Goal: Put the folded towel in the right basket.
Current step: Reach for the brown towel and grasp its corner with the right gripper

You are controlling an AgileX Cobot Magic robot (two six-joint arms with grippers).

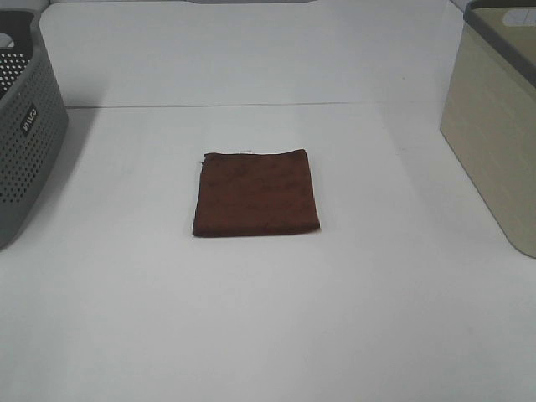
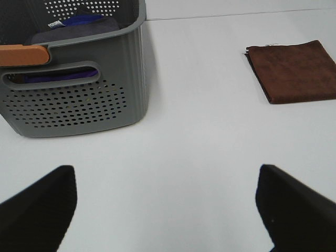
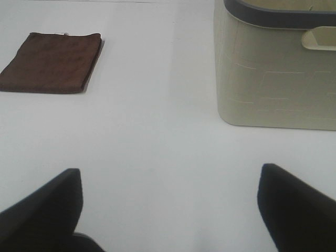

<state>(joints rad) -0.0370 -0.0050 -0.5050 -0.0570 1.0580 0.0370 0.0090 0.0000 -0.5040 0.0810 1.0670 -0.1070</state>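
Folded towel: the brown folded towel (image 1: 255,193) lies flat in the middle of the white table (image 1: 251,335). Nothing is touching it.
Right basket: the cream right basket (image 1: 496,126) with a dark rim stands at the right edge of the table, well apart from the towel.
Grey basket: a grey basket (image 1: 25,142) full of little holes stands at the left edge, also well apart from the towel.
Inside the grey basket: a purple cloth (image 2: 79,26). An orange piece (image 2: 21,54) sits at its rim.
My left fingers (image 2: 39,205): spread wide, holding nothing, above bare table near the grey basket.
My right fingers (image 3: 42,210): spread wide, holding nothing, above bare table near the cream basket.
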